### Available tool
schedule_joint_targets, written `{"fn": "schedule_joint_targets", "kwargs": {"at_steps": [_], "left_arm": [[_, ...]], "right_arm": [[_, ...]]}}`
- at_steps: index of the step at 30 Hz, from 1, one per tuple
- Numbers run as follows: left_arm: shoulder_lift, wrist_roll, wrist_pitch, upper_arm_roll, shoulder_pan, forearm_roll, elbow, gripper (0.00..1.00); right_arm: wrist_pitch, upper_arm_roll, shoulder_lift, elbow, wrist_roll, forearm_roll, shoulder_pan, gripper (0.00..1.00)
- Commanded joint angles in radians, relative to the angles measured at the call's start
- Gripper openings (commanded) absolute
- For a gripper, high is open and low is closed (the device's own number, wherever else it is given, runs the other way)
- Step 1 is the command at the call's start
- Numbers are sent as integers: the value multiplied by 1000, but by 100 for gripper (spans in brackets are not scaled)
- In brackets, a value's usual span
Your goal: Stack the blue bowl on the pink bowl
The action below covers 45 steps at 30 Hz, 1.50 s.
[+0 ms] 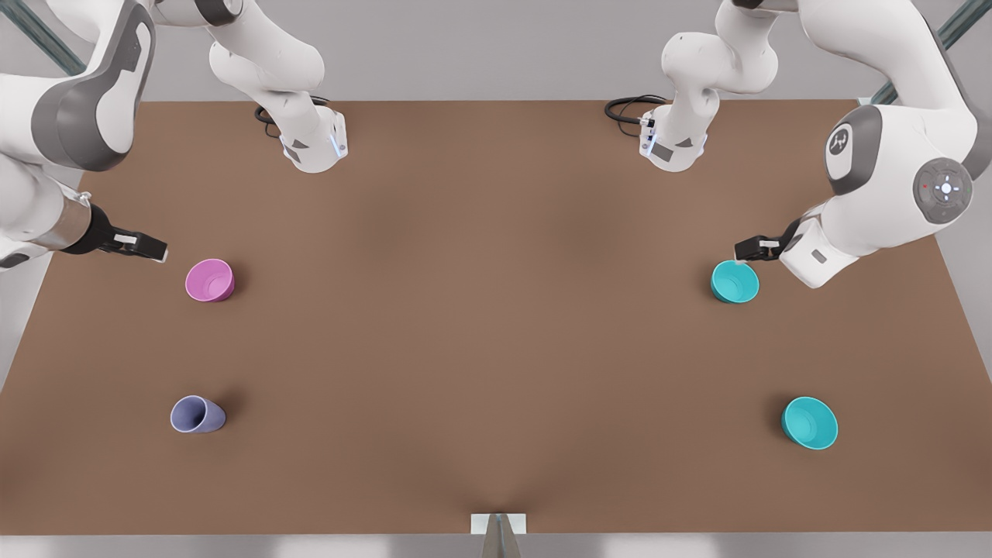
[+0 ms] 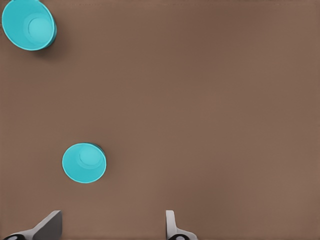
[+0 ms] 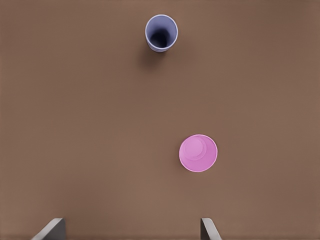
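Note:
The blue bowl (image 1: 735, 281) is a deep teal bowl standing upright on the front view's right; the left wrist view has it (image 2: 84, 162) a little ahead of one open finger. My left gripper (image 1: 742, 252) (image 2: 110, 229) hovers open just behind and above its rim, holding nothing. The pink bowl (image 1: 210, 280) (image 3: 198, 153) stands upright on the front view's left. My right gripper (image 1: 159, 251) (image 3: 131, 231) hangs open and empty just to that bowl's left in the front view.
A wider, brighter cyan bowl (image 1: 810, 423) (image 2: 28, 25) sits nearer the front edge on the right. A lavender cup (image 1: 198, 414) (image 3: 161, 33) stands front left. The brown table (image 1: 496, 325) is bare between the two sides. Arm bases stand at the back.

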Motion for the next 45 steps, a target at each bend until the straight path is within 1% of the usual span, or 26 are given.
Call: {"fn": "schedule_joint_targets", "kwargs": {"at_steps": [1,3,5,7,8,9,11,13,16,19,22,24,27,32,36,42,44,45], "left_arm": [[-1,-9,-1,1,0,0,2,100],[-1,-9,-1,1,0,0,2,100],[2,-9,-1,-1,-1,2,2,100],[1,-9,-20,1,-1,0,2,100],[2,-9,-20,-1,-3,0,2,100],[4,-9,-20,-1,-3,0,2,100],[13,-9,-13,-1,-3,0,3,100],[11,-9,-18,-1,-4,2,3,100],[11,-9,-20,-1,-4,2,3,100],[11,-9,-35,-1,-3,2,3,100],[13,-9,-46,-1,-4,2,3,100],[16,-9,-43,-1,-4,-3,5,100],[22,-9,-46,-2,-4,-3,30,100],[25,-11,-47,-1,-6,-4,33,100],[28,-12,-59,-2,-6,-3,49,100],[30,-11,-59,-2,-6,-3,49,100],[30,-11,-61,-2,-6,-3,49,100],[30,-11,-61,-2,-6,-3,49,100]], "right_arm": [[-1,0,-1,-1,-16,-2,0,100],[-1,0,5,-8,-16,-2,-10,100],[16,-3,49,-43,-34,-29,-31,100],[64,-5,71,-132,-35,-40,-103,100],[93,-2,112,-154,-36,-28,-157,100],[116,-2,138,-160,-42,-28,-177,100],[277,-2,115,-293,-139,-28,-241,100],[380,-2,97,-396,-156,-5,-275,100],[481,0,45,-546,-225,14,-330,100],[714,0,2,-754,-275,18,-381,100],[887,0,14,-858,-275,34,-395,100],[936,-3,54,-866,-275,60,-414,100],[963,-3,88,-867,-274,60,-437,100],[961,-5,89,-959,-292,60,-490,100],[969,-2,184,-965,-303,60,-513,100],[961,2,175,-981,-306,61,-499,100],[953,2,175,-981,-306,61,-499,67],[953,2,175,-981,-306,61,-497,62]]}}
